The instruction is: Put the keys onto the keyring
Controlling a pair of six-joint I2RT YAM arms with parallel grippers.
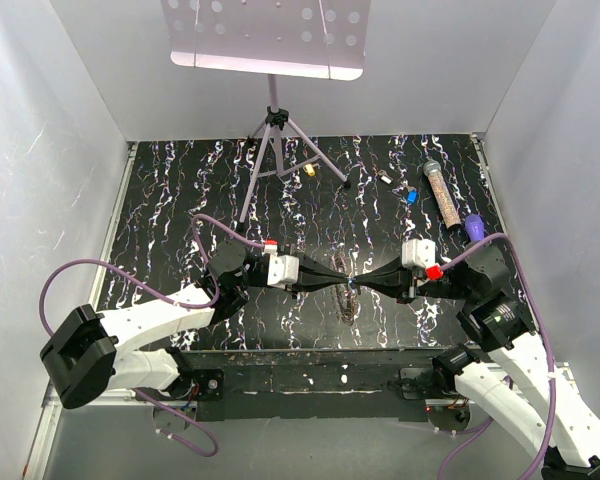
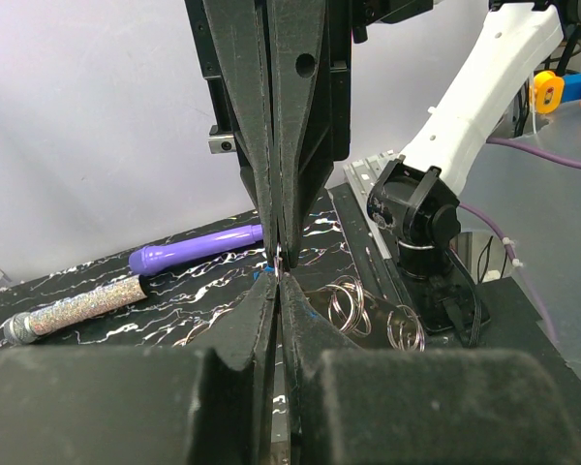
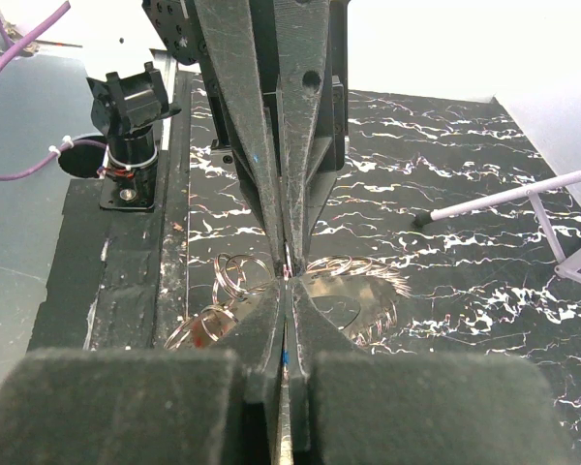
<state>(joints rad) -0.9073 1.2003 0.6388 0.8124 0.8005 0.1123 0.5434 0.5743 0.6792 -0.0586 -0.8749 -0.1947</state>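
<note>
Left gripper (image 1: 344, 286) and right gripper (image 1: 362, 286) both shut, tip to tip.
Top: tips meet over keyring (image 1: 349, 306); blue key (image 1: 412, 197) well apart, far right. Left wrist: its wire loops lie beside closed tips. Right wrist: same, any pinched bit too small to tell. Keyring likely light, springy, slick; grab one coil edge-on.

There are two grippers (image 1: 342, 287) (image 1: 364, 285), three keys (image 1: 310, 170) (image 1: 385, 178) (image 1: 412, 196), one keyring (image 1: 348, 305), one glittery tube (image 1: 440, 192), one purple microphone (image 1: 473, 226), one stand (image 1: 271, 150).
</note>
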